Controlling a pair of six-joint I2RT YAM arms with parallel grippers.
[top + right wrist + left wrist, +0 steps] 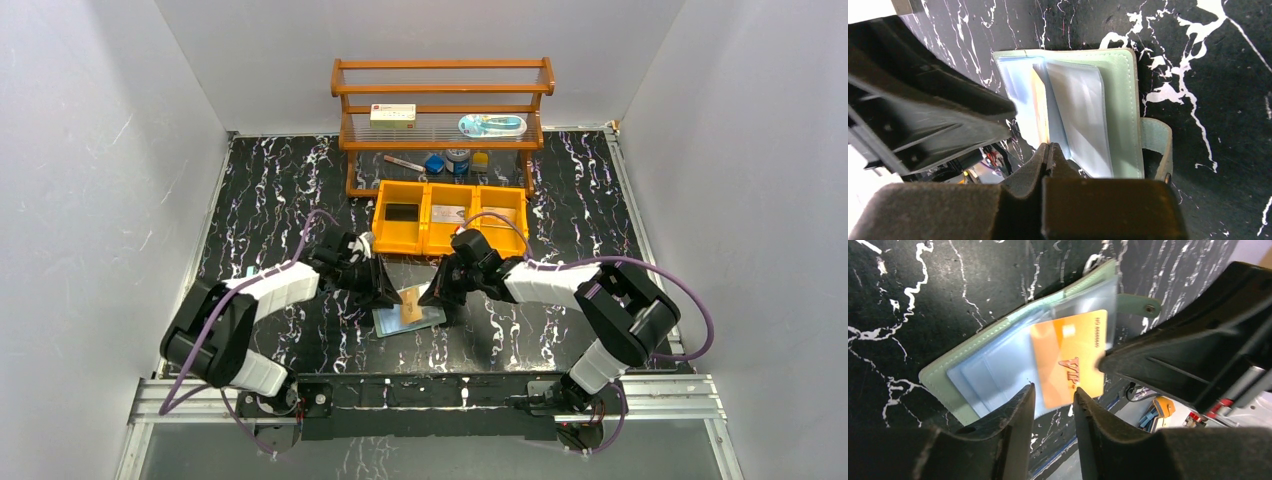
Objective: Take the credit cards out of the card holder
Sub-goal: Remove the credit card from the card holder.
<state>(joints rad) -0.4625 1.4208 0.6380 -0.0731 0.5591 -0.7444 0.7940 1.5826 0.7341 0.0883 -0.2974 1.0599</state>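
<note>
Left wrist view: the card holder [935, 376] lies open and flat on the black, white-veined counter [908, 285]. Its sage-green cover is down, its pale blue pockets face up, and its snap tab [1138, 306] sticks out past the far edge. One orange-tan credit card [1070, 360], printed VIP, rests among the clear sleeves, with its lower end reaching the holder's open edge just above the fingertips. No other cards can be made out in the pockets. The left end effector [1053, 395] hangs at that edge with its jaws parted, a clear gap between them and nothing held. It seems lined up to pinch the card's free end and draw it out along its length. The right end effector [1048, 150] is closed at the card's edge. Its blunt tip is at the holder's sleeves, apparently to draw the card out of its sleeve, though whether it actually grips the card or presses on the holder cannot be told. Seen from the left wrist, that tip overlaps the card's right edge, so it may trap the card as well as the holder. From the top external view, the two end effectors crowd the holder from either side, leaving very little room between them. Bare counter lies on the near side, toward the arm bases, and gives the card a free path out. The orange bins [400, 242] stand near on the far side, with a wooden shelf [440, 65] behind them. The grey side walls are well apart from the work.
</note>
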